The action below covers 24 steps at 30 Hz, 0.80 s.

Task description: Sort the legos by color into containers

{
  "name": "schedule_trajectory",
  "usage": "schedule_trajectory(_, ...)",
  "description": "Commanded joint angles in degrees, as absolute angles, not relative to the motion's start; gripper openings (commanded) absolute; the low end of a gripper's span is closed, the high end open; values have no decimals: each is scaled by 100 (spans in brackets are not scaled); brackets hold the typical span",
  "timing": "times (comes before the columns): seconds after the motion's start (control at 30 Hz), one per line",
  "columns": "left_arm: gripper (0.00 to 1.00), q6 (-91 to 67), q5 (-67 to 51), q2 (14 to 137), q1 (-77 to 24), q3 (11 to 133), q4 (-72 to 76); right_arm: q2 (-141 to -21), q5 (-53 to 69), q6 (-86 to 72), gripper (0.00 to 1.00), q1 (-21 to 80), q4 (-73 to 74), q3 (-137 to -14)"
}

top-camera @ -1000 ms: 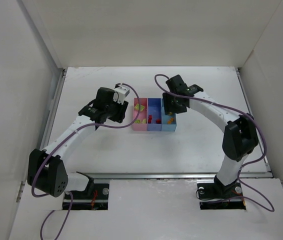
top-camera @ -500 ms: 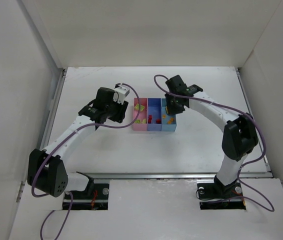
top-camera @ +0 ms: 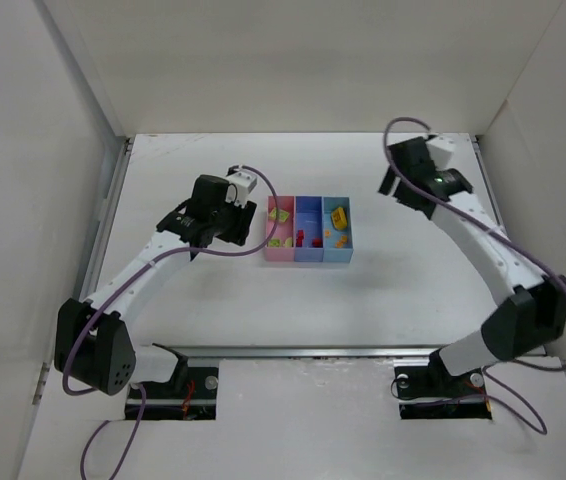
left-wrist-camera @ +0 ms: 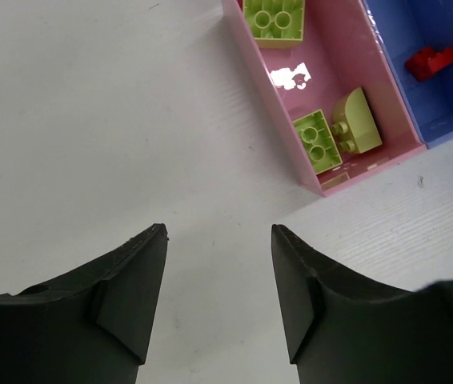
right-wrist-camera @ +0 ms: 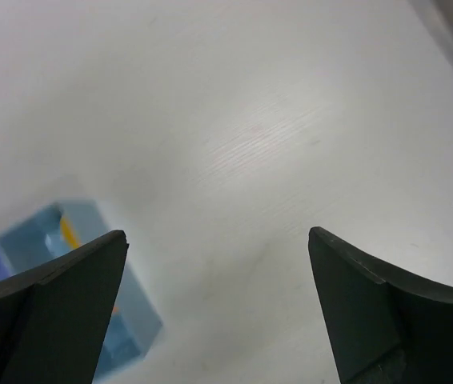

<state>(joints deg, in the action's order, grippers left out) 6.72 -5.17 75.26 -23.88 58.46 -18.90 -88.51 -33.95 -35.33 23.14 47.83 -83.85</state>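
Three joined bins stand mid-table: pink (top-camera: 267, 230), blue-violet (top-camera: 308, 254), light blue (top-camera: 339, 254). The pink bin (left-wrist-camera: 270, 96) holds yellow-green bricks (left-wrist-camera: 318, 141). A red brick (left-wrist-camera: 432, 60) lies in the blue-violet bin. The light blue bin (right-wrist-camera: 122, 320) holds a yellow brick (top-camera: 339, 217) and orange bricks (top-camera: 340, 240). My left gripper (top-camera: 250, 228) is open and empty just left of the pink bin, over bare table (left-wrist-camera: 218, 230). My right gripper (top-camera: 393, 186) is open and empty, right of and behind the light blue bin (right-wrist-camera: 217, 234).
White walls enclose the table on the left, back and right. A metal rail (top-camera: 343, 351) runs along the near edge. Purple cables trail from both arms. I see no loose bricks on the table.
My right gripper has swung from over the light blue bin to the right and back. A yellow brick now shows in that bin. The left arm has not moved.
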Motion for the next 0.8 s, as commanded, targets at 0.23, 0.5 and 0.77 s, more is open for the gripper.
schedule_trajectory(0.23, 63, -324, 2114, 7356, -2355, 5766, -1433, -5987, -6132, -3499, 100, 1222, 3218, -6742)
schedule_trajectory(0.5, 74, -1010, 4096, 7356, -2355, 5766, -1292, -5291, -6073, -2821, 100, 1222, 2479, -6179)
schedule_trajectory(0.77, 74, -1002, 3788, 7356, -2355, 5766, -1292, -5590, -6073, -3374, 100, 1222, 3040, -6503)
